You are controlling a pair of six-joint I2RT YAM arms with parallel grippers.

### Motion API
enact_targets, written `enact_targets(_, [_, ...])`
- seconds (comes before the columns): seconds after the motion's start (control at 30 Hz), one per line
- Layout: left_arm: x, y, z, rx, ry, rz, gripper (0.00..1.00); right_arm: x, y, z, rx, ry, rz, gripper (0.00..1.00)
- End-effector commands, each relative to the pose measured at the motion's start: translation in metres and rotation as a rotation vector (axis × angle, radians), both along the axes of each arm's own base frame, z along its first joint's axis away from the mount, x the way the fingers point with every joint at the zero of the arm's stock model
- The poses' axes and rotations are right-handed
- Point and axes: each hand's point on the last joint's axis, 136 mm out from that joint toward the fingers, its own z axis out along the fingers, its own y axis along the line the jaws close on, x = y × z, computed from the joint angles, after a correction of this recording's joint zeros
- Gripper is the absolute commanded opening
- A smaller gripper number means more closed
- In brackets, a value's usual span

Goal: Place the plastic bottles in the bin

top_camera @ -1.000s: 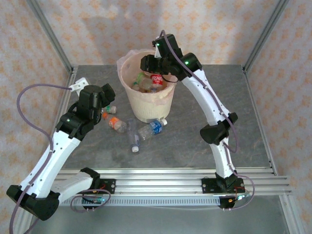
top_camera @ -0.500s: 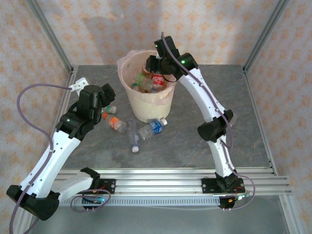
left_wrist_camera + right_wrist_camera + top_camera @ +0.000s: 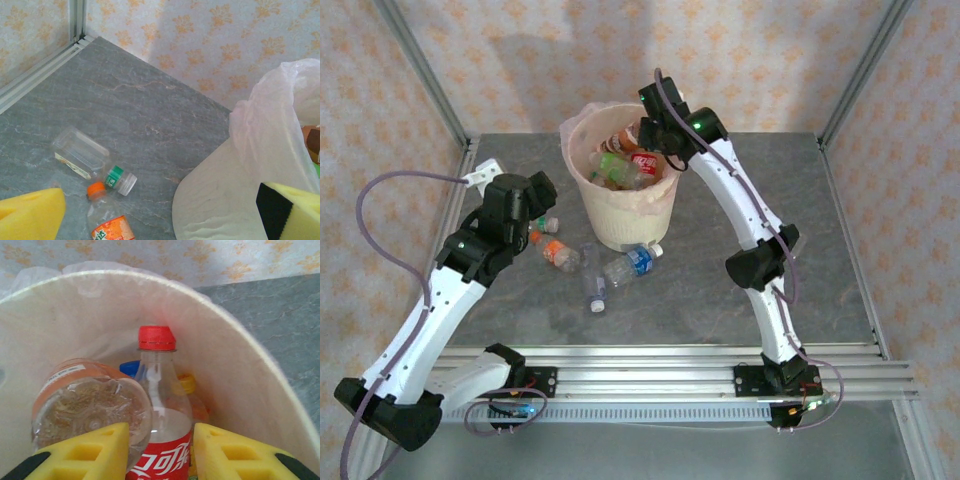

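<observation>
The plastic bottles point(image 3: 558, 253) are split: a few lie on the table point(image 3: 720, 290) left of and in front of the bin point(image 3: 620, 218), and more are inside it. I judge the drop to be done, so I'd move on to the next bottle. My left gripper point(image 3: 161, 207) hovers above the loose ones, spread wide and empty. My right gripper point(image 3: 161, 440) is over the bin's mouth, partly open and empty.
</observation>
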Motion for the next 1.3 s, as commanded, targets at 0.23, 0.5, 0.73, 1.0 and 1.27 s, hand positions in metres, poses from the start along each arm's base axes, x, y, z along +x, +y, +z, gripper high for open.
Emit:
enact_targets(0.23, [0.000, 0.009, -0.001, 0.012, 0.003, 0.042, 1.00, 0.013, 0.005, -0.004, -0.009, -0.017, 0.043, 0.42])
enact_targets(0.5, [0.000, 0.011, 0.000, 0.018, 0.001, 0.051, 1.00, -0.017, -0.005, 0.072, 0.085, -0.130, 0.106, 0.64])
enact_targets(0.73, [-0.003, 0.013, 0.002, 0.021, -0.001, 0.056, 1.00, -0.053, -0.066, 0.108, 0.005, -0.162, 0.015, 0.79])
enact_targets(1.0, [-0.005, 0.015, 0.004, 0.017, -0.016, 0.063, 1.00, -0.099, -0.150, 0.088, -0.115, -0.180, -0.192, 0.99])
enact_targets(1.27, [-0.004, 0.013, 0.007, 0.014, -0.022, 0.052, 1.00, -0.136, -0.227, 0.000, -0.113, -0.014, -0.367, 0.99])
